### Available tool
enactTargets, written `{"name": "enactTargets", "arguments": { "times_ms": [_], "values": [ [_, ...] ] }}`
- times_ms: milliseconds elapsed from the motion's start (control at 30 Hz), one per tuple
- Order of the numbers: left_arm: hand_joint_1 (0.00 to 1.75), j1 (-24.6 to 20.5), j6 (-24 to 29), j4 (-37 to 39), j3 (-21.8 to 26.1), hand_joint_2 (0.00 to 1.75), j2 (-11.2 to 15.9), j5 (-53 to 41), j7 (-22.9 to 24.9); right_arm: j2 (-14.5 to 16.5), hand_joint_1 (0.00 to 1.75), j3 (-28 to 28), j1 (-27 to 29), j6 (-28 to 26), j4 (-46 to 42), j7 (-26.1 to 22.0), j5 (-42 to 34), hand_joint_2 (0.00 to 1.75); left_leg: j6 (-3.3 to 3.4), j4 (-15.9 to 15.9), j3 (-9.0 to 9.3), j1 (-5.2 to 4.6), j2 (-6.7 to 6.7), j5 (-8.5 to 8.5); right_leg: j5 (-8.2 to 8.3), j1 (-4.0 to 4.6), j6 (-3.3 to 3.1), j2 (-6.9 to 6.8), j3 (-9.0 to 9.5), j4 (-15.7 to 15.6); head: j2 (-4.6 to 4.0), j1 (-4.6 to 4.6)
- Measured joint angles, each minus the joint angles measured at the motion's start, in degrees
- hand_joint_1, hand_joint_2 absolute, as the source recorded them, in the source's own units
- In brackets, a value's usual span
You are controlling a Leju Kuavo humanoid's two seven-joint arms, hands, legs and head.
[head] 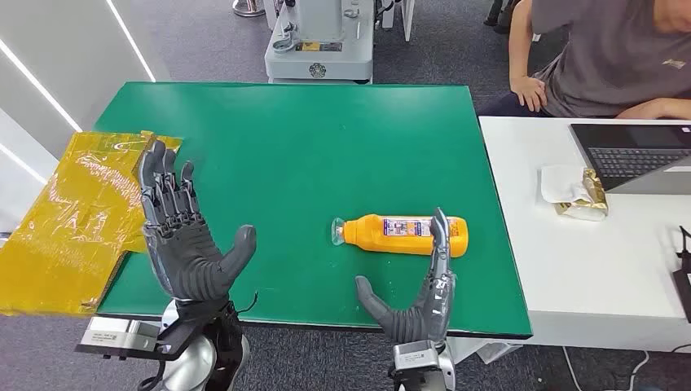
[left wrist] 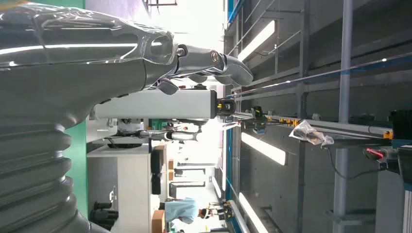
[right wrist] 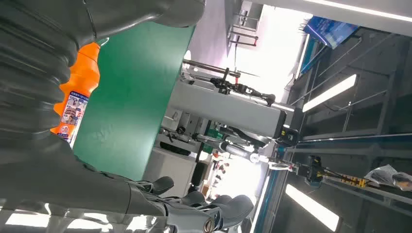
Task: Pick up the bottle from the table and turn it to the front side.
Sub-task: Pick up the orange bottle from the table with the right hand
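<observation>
Green table (head: 310, 147), orange bottle (head: 403, 235) lying just beyond open right robot hand (head: 420, 301)

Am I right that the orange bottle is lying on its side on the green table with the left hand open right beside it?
Not quite. The orange bottle does lie on its side on the green table, but the head view shows the open right hand beside it. The left hand is open too, raised well apart, near the yellow plastic sheet.
</observation>
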Motion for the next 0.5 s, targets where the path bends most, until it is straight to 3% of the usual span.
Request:
{"name": "enactTargets", "arguments": {
  "times_ms": [100,200,367,500],
  "values": [
    [0.0,0.0,-0.22,0.01,0.01,1.75,0.0,0.01,0.0,0.0,0.0,-0.17,-0.07,0.0,-0.07,0.0,2.48,1.75,0.0,0.0,0.0,0.0,0.0,0.0,0.0,0.0,0.0,0.0,0.0,0.0,0.0,0.0],
    [0.0,0.0,-1.08,0.01,0.01,1.75,0.0,0.09,0.0,0.0,0.0,-0.78,-0.53,0.0,0.03,0.74,9.71,1.75,0.0,0.0,0.0,0.0,0.0,0.0,0.0,0.0,0.0,0.0,0.0,0.0,0.0,0.0],
    [0.0,0.0,-2.49,0.01,0.03,1.75,0.01,0.18,0.0,-0.59,0.0,-1.76,-4.07,2.88,1.55,9.81,28.13,1.75,0.01,0.0,0.01,0.0,0.01,0.01,0.01,0.0,0.0,0.0,0.0,0.0,0.0,0.0],
    [0.0,0.0,-3.15,-0.01,0.12,1.75,0.02,0.26,0.0,-2.13,0.0,-3.45,-9.19,6.96,4.86,15.22,34.38,1.75,0.03,0.02,0.0,-0.01,0.0,0.03,0.04,0.0,0.03,0.0,0.01,0.0,0.0,-0.01]
  ]
}}
